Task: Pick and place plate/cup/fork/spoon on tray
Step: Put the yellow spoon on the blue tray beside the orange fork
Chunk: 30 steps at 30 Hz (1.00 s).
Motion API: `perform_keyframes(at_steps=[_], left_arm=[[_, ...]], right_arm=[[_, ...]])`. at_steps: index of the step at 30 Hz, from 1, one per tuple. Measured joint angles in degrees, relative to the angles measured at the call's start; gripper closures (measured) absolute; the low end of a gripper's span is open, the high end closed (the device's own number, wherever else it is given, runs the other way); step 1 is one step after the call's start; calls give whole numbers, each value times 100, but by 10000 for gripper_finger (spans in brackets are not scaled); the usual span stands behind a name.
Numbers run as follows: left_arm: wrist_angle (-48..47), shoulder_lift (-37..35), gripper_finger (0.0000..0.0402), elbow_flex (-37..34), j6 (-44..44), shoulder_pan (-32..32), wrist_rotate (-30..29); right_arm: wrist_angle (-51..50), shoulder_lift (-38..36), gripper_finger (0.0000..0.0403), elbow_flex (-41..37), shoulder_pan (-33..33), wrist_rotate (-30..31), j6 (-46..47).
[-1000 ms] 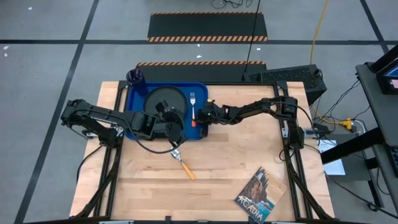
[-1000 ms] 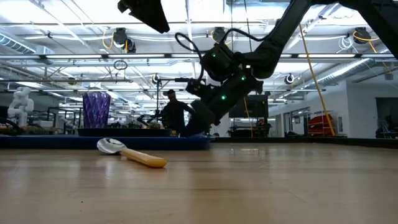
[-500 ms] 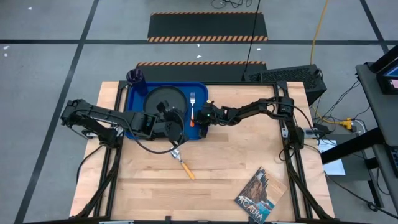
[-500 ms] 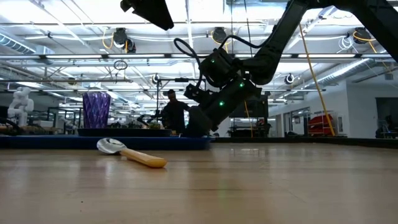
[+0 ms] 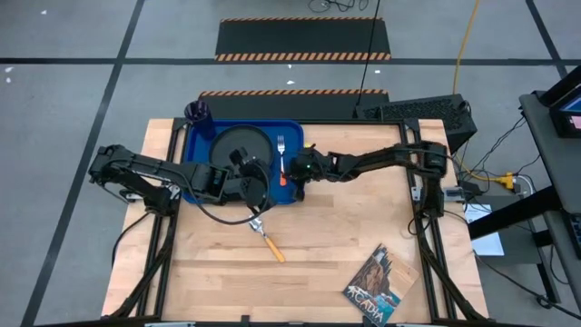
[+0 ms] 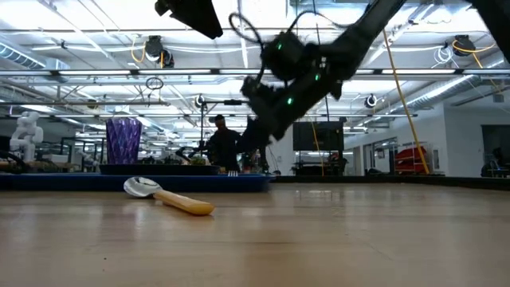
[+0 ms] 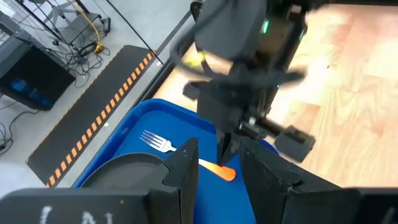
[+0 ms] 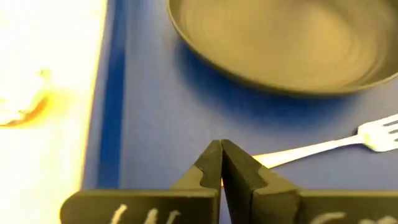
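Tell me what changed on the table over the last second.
The right gripper has lifted away from the fork, which lies on the tray; in the low view it was down at tray level and now hangs higher, jaws shut and empty. The left gripper, plate, cup and spoon stayed put, the spoon on the bare table.

plate (image 5: 243, 145), fork (image 5: 282, 154) – flat on tray (image 5: 201, 154) | cup (image 5: 199, 114) – upright, tray corner | spoon (image 5: 266, 235) – on table
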Motion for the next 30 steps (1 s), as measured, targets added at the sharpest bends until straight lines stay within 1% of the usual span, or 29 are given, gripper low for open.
perform_keyframes(at_steps=[2,5,8,9,14,16,21,25,28,30], left_arm=[[2,0,282,-1,-79,-29,40],[2,0,282,0,-205,-111,123],[-4,0,282,-1,-268,-259,383],[-4,0,282,0,-255,-335,433],[49,194,282,4,-396,-702,547],[89,408,282,4,-443,-827,762],[201,1155,282,2,-386,-1176,1613],[519,1776,282,2,-46,-1378,2195],[632,2158,282,2,115,-1435,2659],[637,2321,282,2,165,-1458,2861]], right_arm=[[-341,-314,403,0,78,3,-8],[-1180,-969,403,-71,204,0,-53],[-1923,-1754,403,-363,329,2,-54],[-2006,-2018,403,-519,373,8,-15],[-1865,-3413,403,-1509,687,21,292],[-1726,-3942,403,-2038,867,17,420],[-1037,-5063,403,-3316,1180,17,567],[-833,-5618,403,-3842,1228,21,772],[-767,-5804,403,-3966,1226,21,912],[-772,-5833,403,-3991,1245,16,999]])
